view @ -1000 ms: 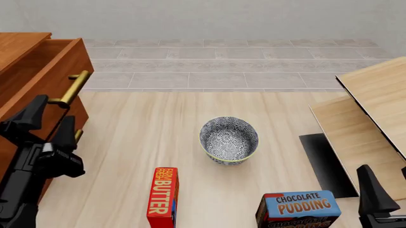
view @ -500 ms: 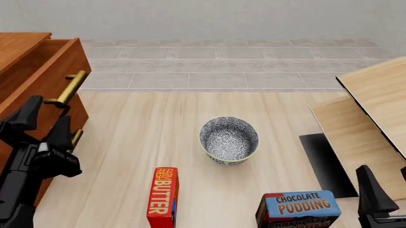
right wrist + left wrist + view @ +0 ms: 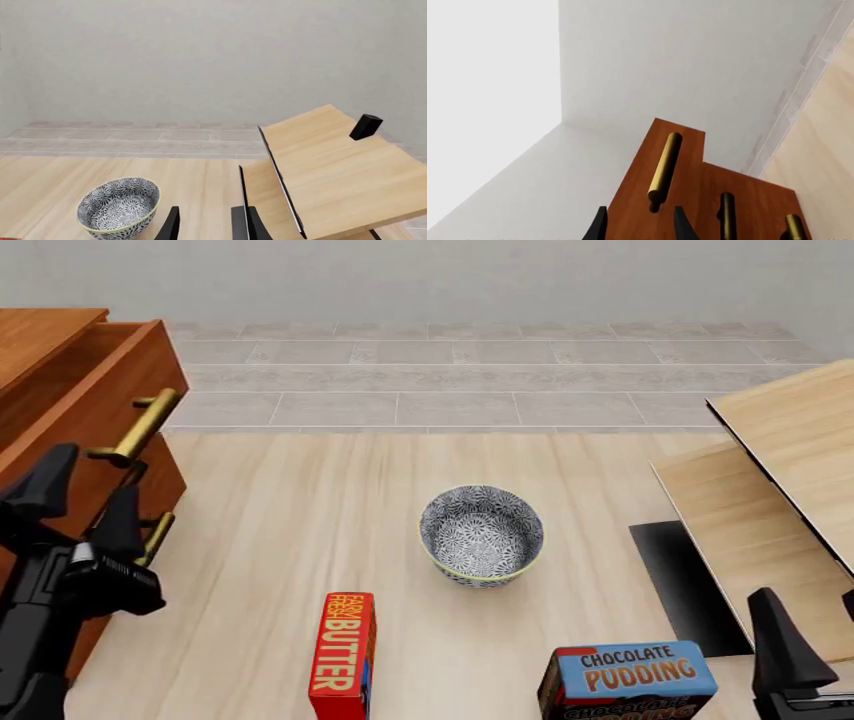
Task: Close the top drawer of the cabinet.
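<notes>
Just ahead of left end effector, top drawer

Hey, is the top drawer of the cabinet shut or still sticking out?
Open: the top drawer juts out past the cabinet top, its hollow inside visible.

- The cabinet: a large reddish-brown wooden chest at the left edge of the front view, running from the upper left down toward the lower left; its flat top shows in the upper-left corner.
- The top drawer: the uppermost front, same reddish-brown wood, standing out past the cabinet body, so it is open; part of its inside shows behind the front. A long brass bar handle runs along its front.
</notes>
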Controlling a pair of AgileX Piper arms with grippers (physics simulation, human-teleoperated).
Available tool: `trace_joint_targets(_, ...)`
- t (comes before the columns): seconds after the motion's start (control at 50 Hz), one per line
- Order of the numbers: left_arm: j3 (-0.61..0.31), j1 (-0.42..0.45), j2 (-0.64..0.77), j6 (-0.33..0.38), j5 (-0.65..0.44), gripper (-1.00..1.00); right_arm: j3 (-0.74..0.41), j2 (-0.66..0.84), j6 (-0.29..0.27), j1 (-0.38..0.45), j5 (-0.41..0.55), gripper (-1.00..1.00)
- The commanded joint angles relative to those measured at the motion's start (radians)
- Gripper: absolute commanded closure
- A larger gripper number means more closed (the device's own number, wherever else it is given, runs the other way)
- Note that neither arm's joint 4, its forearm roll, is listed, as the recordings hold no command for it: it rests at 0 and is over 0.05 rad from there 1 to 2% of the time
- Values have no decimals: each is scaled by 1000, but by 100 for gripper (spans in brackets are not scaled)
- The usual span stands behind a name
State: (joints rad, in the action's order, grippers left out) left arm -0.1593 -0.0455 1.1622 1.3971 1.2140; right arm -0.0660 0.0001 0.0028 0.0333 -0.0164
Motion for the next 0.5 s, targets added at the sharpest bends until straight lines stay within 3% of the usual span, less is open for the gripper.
trace_joint_targets(0.02, 13, -38, -12, 0, 6, -100, 5, 0, -7, 4, -7, -100)
trace_joint_targets(0.5, 8, -59, -5, 12, 6, -100, -4, 0, -15, 12, 4, -100)
